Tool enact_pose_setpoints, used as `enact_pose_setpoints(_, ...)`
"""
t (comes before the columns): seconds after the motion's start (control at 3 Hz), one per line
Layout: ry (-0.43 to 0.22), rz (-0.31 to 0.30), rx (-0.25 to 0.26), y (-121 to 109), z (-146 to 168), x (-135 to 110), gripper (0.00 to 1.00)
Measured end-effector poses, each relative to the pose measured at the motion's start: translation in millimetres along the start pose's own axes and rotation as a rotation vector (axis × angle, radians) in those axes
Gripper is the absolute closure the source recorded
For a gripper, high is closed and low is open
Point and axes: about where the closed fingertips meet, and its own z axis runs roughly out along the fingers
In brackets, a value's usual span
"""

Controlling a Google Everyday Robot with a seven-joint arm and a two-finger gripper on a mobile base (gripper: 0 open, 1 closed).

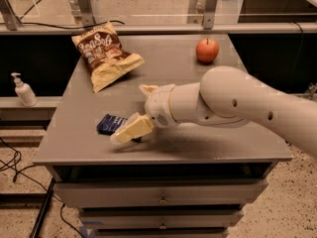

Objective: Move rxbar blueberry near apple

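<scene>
The rxbar blueberry [110, 123], a flat dark-blue bar, lies on the grey table [208, 148] near its front left. The red apple [207, 50] stands at the back right, far from the bar. My gripper [130, 113] is open just right of the bar, low over the table. Its near finger [130, 130] overlaps the bar's right end and hides part of it. The far finger [147, 89] is behind and clear of the bar. The bar rests on the table, not held.
A tan and brown chip bag [104, 53] lies at the back left of the table. A white pump bottle [22, 89] stands on a low shelf to the left. Drawers sit under the tabletop. Cables lie on the floor at left.
</scene>
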Motion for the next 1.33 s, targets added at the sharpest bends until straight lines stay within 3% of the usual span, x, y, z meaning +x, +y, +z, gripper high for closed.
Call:
enact_pose_setpoints(0.33,0.024,-0.018,0.006,1,3,8,0.17)
enact_pose_setpoints(1.33,0.109,-0.05,-0.009,19,-13,23,0.87)
